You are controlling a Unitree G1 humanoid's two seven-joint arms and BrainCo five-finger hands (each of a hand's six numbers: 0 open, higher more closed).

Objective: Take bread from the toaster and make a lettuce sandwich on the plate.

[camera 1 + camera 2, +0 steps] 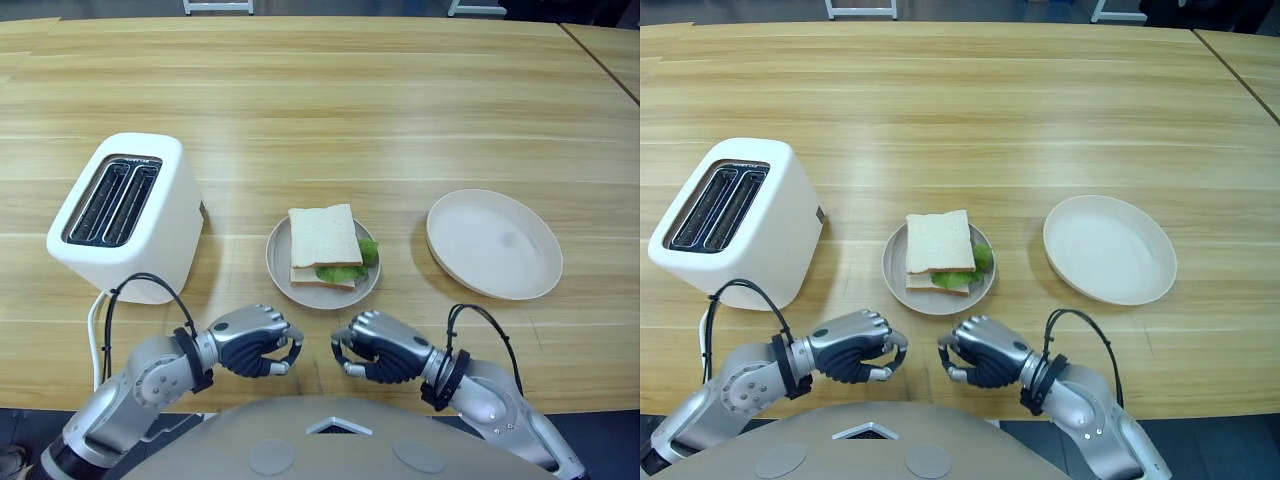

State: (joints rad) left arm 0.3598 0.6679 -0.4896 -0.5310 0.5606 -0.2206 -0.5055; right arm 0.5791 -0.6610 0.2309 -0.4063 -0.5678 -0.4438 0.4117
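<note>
Left hand (255, 340): positioned low over the near edge of the worktop (350, 120), fingers curled into a closed fist, nothing gripped. Knuckles point toward the right hand.

Right hand (385, 347): positioned at the same depth, just beside the left hand with a narrow gap between the two. Fingers are curled closed in the same way, nothing gripped. Neither hand touches any task item.

Sandwich (322, 240): located directly beyond the gap between the hands, near them but apart. It consists of two slices of white bread stacked one over the other, the top slice lying roughly square on the lower one. Lettuce (368, 250) shows between the slices and protrudes at the right side and near edge.

Small grey plate (285, 275): carries the sandwich, which rests flat within its rim.

Toaster (125, 215): white, standing upright to the left of the grey plate and apart from it. Its two parallel slots (113, 200) face upward and appear dark. A white cord (97, 330) runs from its near side toward the worktop edge.

Beige plate (493, 243): larger, lying to the right of the grey plate, separated from it by bare wood.
</note>
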